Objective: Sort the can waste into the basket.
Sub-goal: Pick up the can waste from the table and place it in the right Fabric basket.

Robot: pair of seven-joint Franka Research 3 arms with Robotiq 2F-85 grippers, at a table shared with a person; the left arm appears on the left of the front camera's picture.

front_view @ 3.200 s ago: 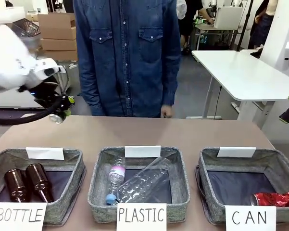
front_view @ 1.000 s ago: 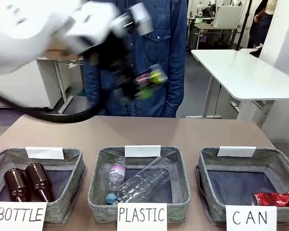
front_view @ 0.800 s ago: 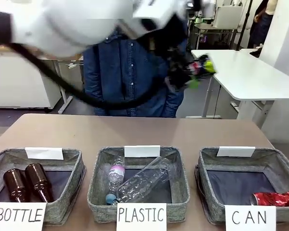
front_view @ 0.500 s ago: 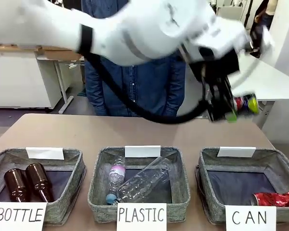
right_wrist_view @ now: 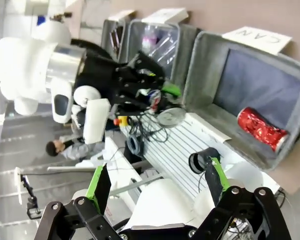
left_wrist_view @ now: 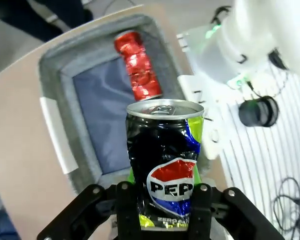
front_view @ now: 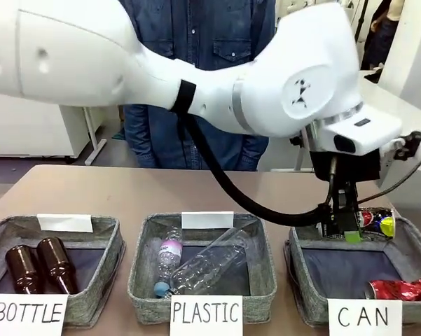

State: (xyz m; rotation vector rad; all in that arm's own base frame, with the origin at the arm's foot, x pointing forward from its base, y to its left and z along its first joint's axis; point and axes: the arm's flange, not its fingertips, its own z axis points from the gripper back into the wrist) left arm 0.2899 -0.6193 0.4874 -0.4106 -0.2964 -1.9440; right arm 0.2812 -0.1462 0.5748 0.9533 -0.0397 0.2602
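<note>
My left gripper [front_view: 344, 225] has reached across to the right and is shut on a dark can [front_view: 373, 219] with a red-white-blue logo. It holds the can just above the back of the grey basket [front_view: 309, 301] signed "CAN". A crushed red can [front_view: 401, 289] lies in that basket's front right corner. In the left wrist view the dark can [left_wrist_view: 164, 160] stands upright between the fingers of my left gripper [left_wrist_view: 162, 202], over the basket [left_wrist_view: 50, 87] and the red can [left_wrist_view: 138, 66]. My right gripper [right_wrist_view: 157, 184] is open and holds nothing, far off from the basket [right_wrist_view: 197, 70].
The basket signed "PLASTIC" [front_view: 141, 280] holds clear bottles in the middle. The one signed "BOTTLE" [front_view: 105, 269] holds two brown bottles at the left. A person in a denim shirt [front_view: 217, 42] stands at the far side, behind my left arm.
My left arm has swung from the left, across the table, to the right with the dark can in its grip. It is now over the CAN basket.
</note>
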